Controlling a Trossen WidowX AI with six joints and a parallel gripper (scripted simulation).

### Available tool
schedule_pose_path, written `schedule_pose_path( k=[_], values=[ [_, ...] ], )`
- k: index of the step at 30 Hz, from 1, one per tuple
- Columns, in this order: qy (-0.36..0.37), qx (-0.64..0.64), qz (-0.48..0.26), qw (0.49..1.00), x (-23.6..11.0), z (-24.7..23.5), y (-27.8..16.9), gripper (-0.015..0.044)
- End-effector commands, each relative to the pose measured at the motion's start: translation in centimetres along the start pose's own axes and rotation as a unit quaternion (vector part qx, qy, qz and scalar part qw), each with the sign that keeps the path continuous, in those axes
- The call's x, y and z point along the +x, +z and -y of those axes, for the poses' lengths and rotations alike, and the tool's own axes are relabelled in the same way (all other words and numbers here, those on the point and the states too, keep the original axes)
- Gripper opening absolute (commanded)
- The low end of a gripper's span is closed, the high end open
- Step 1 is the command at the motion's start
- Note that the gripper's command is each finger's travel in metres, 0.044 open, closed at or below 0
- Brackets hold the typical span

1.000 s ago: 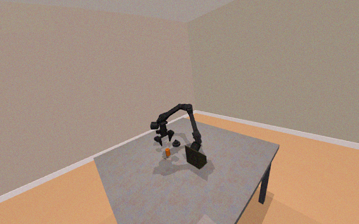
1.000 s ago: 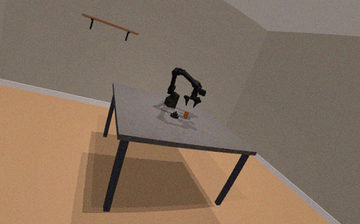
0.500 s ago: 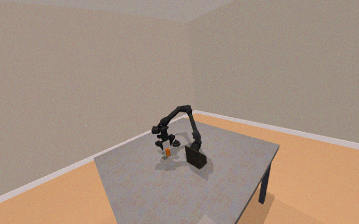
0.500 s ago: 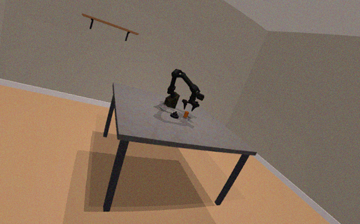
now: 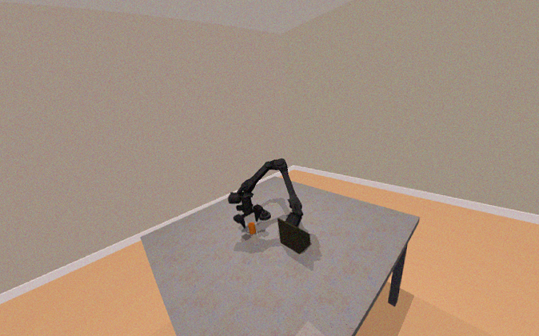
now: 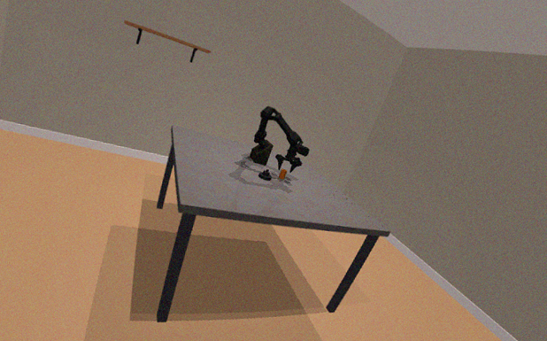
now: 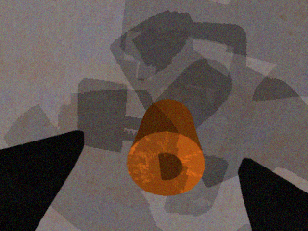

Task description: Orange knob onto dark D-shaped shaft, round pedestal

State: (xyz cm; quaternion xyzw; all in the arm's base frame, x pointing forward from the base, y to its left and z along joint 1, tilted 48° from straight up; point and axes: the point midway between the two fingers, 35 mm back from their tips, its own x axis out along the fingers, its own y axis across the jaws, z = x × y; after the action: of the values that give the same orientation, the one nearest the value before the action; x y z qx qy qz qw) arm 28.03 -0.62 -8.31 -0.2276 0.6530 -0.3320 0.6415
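Spread wide, jaws holding nothing, poised over the orange knob (image 7: pixel 166 154) with one dark finger (image 7: pixel 35 180) on either side of it and clear of it. Standing upright on the grey bench (image 5: pixel 269 284), well in from every edge, near the middle where the arm's dark base block (image 5: pixel 292 235) sits. D-shaped hole visible in the knob's top face from the wrist view. Just beside the knob, toward the base block, the round dark pedestal (image 6: pixel 265 175), apart from it. Arm (image 5: pixel 274 168) arched up from the block and bent down over the knob.
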Motion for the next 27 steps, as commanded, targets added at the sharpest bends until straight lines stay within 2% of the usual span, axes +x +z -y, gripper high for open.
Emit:
schedule_pose_path(
  k=[1, 26, 27],
  values=[
    [-0.003, -0.003, -0.002, 1.000, 0.8, 0.1, -0.1, 0.0440],
    [-0.006, -0.003, -0.002, 1.000, 4.5, 0.3, -0.4, 0.0440],
    [-0.006, -0.003, -0.002, 1.000, 4.5, 0.3, -0.4, 0.0414]
  ],
)
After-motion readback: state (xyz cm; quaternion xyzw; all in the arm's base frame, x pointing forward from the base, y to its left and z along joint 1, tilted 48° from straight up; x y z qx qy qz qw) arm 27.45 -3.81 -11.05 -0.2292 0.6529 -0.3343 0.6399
